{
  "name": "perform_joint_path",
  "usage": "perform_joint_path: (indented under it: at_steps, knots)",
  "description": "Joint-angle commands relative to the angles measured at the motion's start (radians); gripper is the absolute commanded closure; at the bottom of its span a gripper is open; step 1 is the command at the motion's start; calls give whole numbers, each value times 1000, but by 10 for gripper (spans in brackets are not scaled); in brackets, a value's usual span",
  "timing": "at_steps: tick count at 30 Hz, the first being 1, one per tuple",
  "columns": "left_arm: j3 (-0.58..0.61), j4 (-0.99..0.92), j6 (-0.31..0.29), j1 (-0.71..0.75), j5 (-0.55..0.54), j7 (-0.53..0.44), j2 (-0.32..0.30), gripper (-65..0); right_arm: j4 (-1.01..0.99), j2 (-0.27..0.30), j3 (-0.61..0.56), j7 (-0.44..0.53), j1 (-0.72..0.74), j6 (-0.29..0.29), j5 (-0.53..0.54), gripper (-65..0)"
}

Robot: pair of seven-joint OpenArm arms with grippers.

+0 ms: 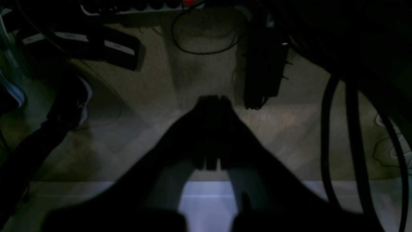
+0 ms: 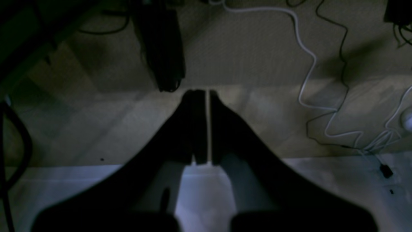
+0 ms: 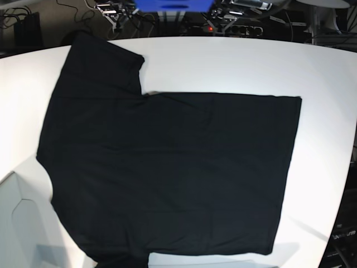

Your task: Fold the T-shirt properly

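Base view shows the T-shirt (image 3: 167,167) lying flat, unfolded; my left gripper (image 1: 214,98) and right gripper (image 2: 201,93) are pressed together, empty, so next I must reach a sleeve.

Both wrist views are dim, murky and softly blurred, while the base view is bright with curved, distorted edges.

A white table (image 3: 234,67) carries the scene; beyond its far edge lie a blue box (image 3: 173,4) and tangled cables (image 3: 128,14).
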Motion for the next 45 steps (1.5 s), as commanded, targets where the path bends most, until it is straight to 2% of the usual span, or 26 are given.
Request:
perform_joint_path:
  at_steps: [1,40,43,45]
  knots:
    - [1,0,1,4,6,1,-1,0,1,1,-1,0,-4,15,-2,0]
    - [-4,0,1,25,0,-3,-3,0,2,-2,2,1,-19,15,-2,0]
    - [-6,14,1,59,0,-8,-12,0,76,-2,2,1,-71,15,-2,0]
    - [-6,101,1,113,-2,-6,-30,0,177,-4,2,-8,-137,15,-2,0]
